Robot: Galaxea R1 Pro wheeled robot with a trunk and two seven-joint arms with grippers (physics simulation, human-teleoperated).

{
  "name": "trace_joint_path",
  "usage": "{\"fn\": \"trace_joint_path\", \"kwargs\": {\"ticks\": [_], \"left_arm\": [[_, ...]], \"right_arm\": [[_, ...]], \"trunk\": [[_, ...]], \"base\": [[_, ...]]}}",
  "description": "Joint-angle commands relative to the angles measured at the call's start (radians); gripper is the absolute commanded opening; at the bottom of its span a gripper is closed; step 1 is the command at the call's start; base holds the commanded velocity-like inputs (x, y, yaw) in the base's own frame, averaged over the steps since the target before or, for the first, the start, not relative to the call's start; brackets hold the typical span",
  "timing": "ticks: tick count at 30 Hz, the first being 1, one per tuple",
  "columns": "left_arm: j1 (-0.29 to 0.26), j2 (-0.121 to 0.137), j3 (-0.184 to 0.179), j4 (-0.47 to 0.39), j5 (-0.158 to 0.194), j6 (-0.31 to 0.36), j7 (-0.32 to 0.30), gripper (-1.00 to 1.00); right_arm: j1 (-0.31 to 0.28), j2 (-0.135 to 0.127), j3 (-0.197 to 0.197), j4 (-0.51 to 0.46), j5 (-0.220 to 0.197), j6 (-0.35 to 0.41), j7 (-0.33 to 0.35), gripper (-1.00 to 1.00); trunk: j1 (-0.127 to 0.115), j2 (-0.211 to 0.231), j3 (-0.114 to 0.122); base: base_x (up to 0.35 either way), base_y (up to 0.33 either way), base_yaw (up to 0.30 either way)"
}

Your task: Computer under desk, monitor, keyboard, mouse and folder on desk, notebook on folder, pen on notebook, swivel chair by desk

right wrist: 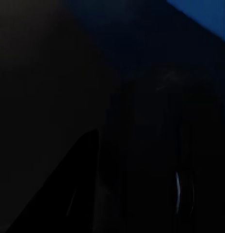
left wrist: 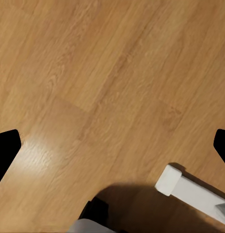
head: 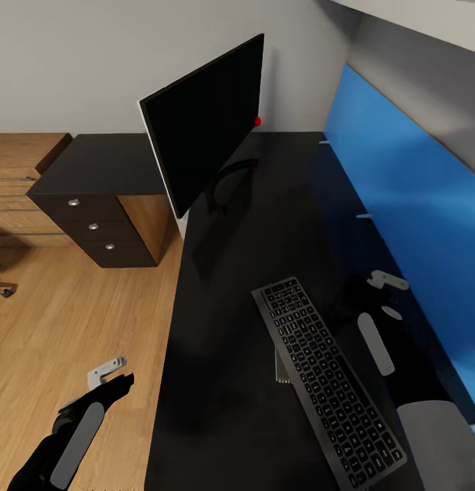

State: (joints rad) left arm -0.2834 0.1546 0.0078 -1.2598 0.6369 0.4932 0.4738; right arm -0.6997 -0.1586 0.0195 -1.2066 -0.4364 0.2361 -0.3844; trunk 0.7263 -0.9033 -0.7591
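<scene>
The monitor and keyboard are seen on the black tabletop. The left hand is held over the floor, fingers apart. The right hand's state cannot be determined.

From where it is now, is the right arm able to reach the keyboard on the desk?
Probably yes. The right gripper hovers over the black desk just beside the keyboard, and nothing lies between them. Whether it is open is too dark to tell.

Even soft light; glossy desk reflections; right wrist view near-black
</scene>
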Motion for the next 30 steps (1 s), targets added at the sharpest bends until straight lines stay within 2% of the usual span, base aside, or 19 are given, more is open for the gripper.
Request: {"fn": "trace_joint_path", "kwargs": {"ticks": [1,11,14,15,22,30], "left_arm": [[0.0,0.0,-0.001,-0.001,0.01,0.002,0.008,1.0],[0.0,0.0,0.0,-0.006,0.01,0.002,0.008,1.0],[0.0,0.0,0.0,-0.007,0.01,0.002,0.009,1.0],[0.0,0.0,0.0,-0.007,0.01,0.002,0.01,1.0],[0.0,0.0,0.0,-0.002,0.011,0.002,0.009,1.0],[0.0,0.002,0.001,0.016,0.013,0.002,0.01,1.0]], "right_arm": [[0.009,0.001,0.002,-0.016,-0.006,0.003,-0.005,-1.0],[0.055,0.034,0.002,-0.05,-0.005,0.003,-0.007,-1.0],[0.081,0.047,0.002,-0.099,-0.007,0.005,-0.007,-1.0],[0.113,0.052,0.002,-0.15,-0.004,0.005,-0.007,-1.0],[0.191,0.054,0.004,-0.262,-0.002,0.005,-0.007,-1.0],[0.219,0.055,0.009,-0.296,-0.003,0.007,-0.007,-1.0]], "trunk": [[0.0,-0.001,0.001],[0.0,-0.001,0.017],[0.0,-0.001,0.019],[0.0,-0.001,0.019],[0.0,-0.001,0.025],[0.0,-0.001,0.038]], "base": [[-0.27,0.108,0.0],[-0.294,0.129,0.0],[-0.321,0.061,0.0],[-0.312,0.012,0.0],[-0.167,0.002,0.0],[-0.12,0.041,0.0]]}}
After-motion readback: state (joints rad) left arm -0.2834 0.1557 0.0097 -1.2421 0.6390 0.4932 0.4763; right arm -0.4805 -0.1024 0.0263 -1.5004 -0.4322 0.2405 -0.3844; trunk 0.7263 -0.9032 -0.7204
